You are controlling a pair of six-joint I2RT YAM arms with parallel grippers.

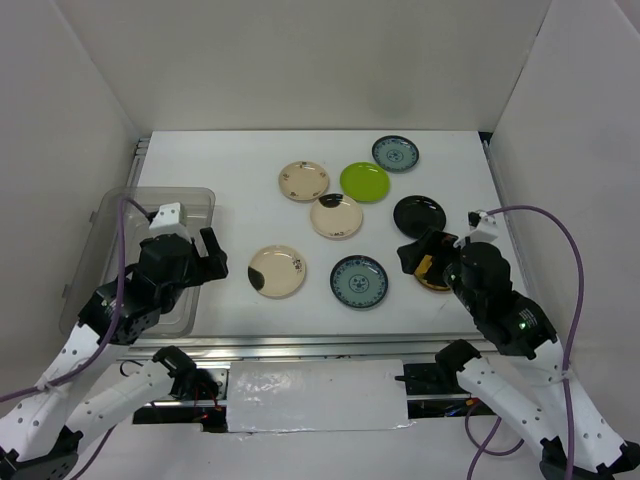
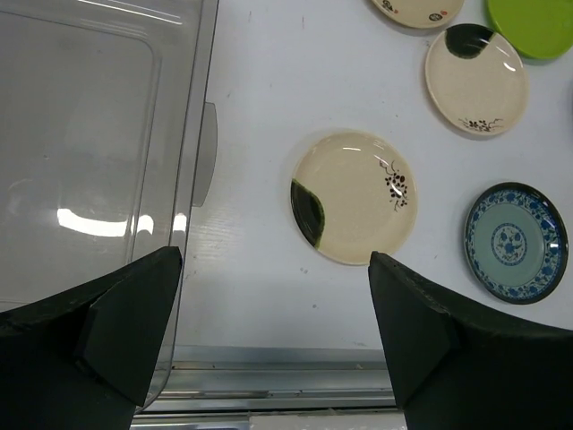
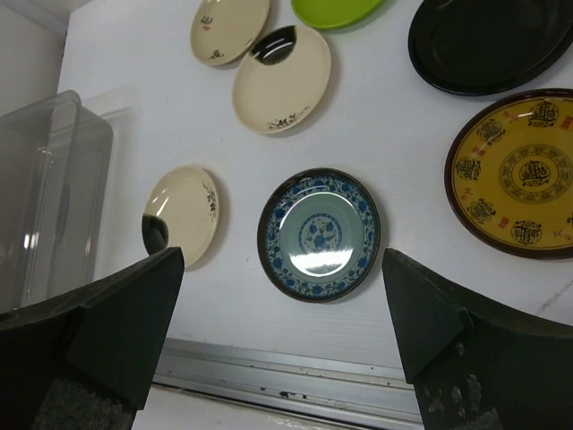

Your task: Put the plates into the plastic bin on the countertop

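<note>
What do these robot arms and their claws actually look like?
The left arm and right arm have white lower links and black upper sections. A purple cable loops to each wrist, where a small white box sits. The left gripper and right gripper each carry two matte black, wedge-shaped fingers. A green light glows on the right arm.

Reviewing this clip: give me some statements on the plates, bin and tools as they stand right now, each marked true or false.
1. The clear rectangular plastic bin holds no visible plates. True.
2. The left tool grips a plate. False: it is open and empty.
3. The lime green round plate lies in the bin. False: it lies on the white countertop.
4. Two blue patterned round plates lie on the countertop. True.
5. The right tool is open. True.
</note>
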